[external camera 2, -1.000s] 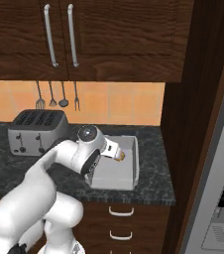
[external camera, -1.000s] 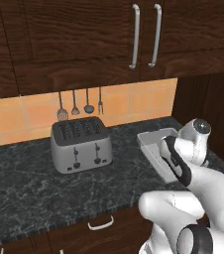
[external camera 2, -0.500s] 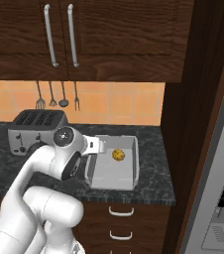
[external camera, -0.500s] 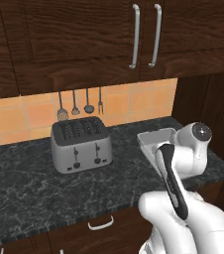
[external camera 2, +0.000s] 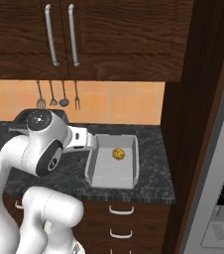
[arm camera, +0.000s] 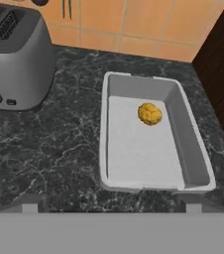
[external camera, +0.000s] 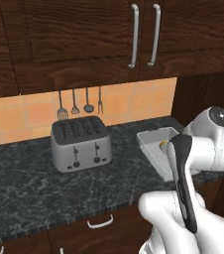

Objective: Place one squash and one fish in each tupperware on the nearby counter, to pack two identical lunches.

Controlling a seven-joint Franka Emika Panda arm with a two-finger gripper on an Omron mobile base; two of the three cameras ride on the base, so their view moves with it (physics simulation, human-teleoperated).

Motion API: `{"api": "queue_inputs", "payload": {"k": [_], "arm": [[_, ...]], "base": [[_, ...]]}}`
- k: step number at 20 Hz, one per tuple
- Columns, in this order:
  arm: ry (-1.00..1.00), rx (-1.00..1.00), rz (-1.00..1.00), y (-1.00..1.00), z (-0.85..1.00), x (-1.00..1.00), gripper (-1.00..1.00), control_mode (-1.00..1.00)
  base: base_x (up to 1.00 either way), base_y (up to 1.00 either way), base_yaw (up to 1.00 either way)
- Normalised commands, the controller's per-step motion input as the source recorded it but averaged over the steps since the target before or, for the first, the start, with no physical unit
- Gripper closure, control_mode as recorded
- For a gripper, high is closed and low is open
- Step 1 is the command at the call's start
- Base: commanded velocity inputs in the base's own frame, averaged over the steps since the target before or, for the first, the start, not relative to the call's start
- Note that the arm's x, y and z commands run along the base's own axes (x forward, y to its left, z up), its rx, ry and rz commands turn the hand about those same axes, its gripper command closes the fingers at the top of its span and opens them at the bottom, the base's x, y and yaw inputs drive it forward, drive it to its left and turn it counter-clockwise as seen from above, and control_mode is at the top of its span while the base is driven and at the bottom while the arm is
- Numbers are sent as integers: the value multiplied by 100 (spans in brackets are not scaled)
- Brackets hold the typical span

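Partly arm-hidden tupperware [external camera: 152, 140], squash [arm camera: 149, 113] inside

A shallow rectangular light grey tray [arm camera: 113, 144] with sloped walls sits on the black speckled stone worktop [arm camera: 59, 144], near its right end and running toward the front edge. One small yellow-orange lumpy squash [arm camera: 149, 113] lies inside on the tray floor, toward the tray's back right corner.

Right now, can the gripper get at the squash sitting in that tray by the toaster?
Probably yes. The squash lies alone in the open tupperware, nothing covers it, and the hand view looks straight down on it with open jaws.
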Motion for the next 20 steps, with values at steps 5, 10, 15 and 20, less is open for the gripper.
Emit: {"api": "queue_inputs", "payload": {"k": [5,10,15,20], "arm": [[0,0,0,0,0,0,-100,100],[0,0,0,0,0,0,-100,100],[0,0,0,0,0,0,-100,100],[0,0,0,0,0,0,-100,100]], "base": [[-100,-36,-4],[-22,-100,-6],[0,-100,12],[-13,-100,8]]}}
